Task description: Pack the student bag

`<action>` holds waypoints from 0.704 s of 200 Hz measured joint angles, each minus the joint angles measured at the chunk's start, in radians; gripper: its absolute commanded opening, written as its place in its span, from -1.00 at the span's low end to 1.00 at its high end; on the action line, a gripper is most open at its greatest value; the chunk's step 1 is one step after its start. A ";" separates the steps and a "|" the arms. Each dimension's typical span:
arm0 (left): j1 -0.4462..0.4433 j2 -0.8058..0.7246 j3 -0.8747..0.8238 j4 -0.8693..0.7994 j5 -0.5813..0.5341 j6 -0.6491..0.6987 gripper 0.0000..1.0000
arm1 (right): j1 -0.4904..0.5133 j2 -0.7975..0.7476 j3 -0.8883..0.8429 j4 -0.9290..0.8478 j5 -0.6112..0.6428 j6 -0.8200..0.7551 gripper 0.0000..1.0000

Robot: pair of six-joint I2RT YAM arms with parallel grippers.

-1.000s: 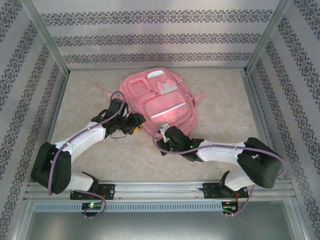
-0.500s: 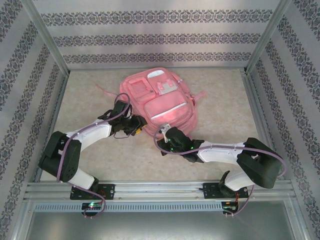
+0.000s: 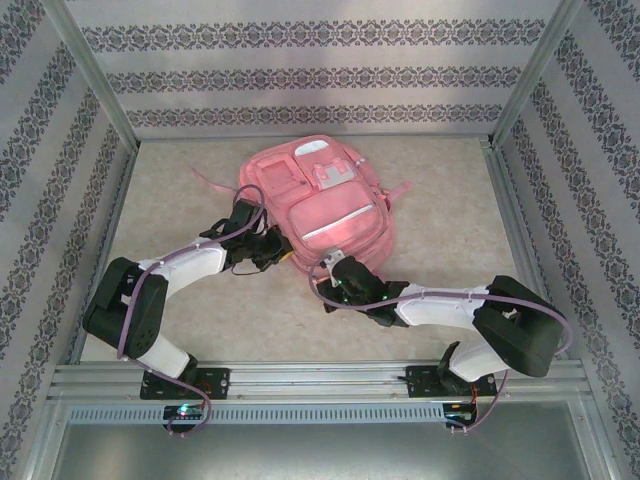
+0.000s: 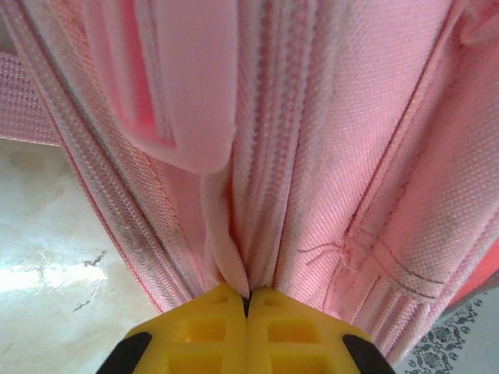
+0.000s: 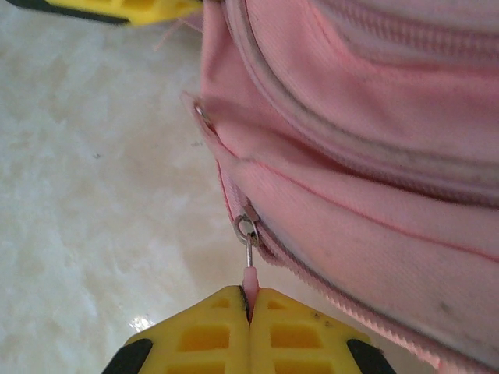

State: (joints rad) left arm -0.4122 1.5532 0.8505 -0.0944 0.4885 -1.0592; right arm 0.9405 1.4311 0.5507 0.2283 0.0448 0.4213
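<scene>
The student bag [image 3: 322, 205], a large pink backpack, lies flat in the middle of the table with its pockets facing up. My left gripper [image 3: 284, 250] is at its near left edge. In the left wrist view this gripper [image 4: 247, 295] is shut on a fold of the bag's pink fabric [image 4: 228, 261] beside a zip line. My right gripper [image 3: 329, 263] is at the bag's near edge. Its yellow fingers [image 5: 249, 294] are shut on a small pink zip pull [image 5: 249, 277] that hangs from a metal ring [image 5: 246, 231] on the bag's side zip.
Patterned walls and aluminium posts [image 3: 95, 75] enclose the beige marbled table [image 3: 450, 220]. A metal rail [image 3: 320, 378] carries both arm bases along the near edge. The left gripper's yellow fingertip [image 5: 136, 8] lies close to the right one.
The left gripper has closed onto the bag's fabric, and the left arm's elbow has swung right and in. The right gripper has kept its hold on the zip pull.
</scene>
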 measured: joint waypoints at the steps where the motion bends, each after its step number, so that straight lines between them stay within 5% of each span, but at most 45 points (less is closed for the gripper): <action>1: 0.000 0.000 0.000 0.000 0.000 0.000 -1.00 | 0.000 0.000 0.000 0.000 0.000 0.000 -1.00; 141: 0.038 -0.032 0.010 -0.052 0.043 0.020 -1.00 | -0.055 -0.204 -0.152 -0.013 0.041 0.061 -1.00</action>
State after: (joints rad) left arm -0.3740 1.5208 0.8608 -0.1463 0.5320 -1.0393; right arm 0.8852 1.2274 0.3985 0.2153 0.0856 0.4824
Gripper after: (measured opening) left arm 0.049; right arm 0.065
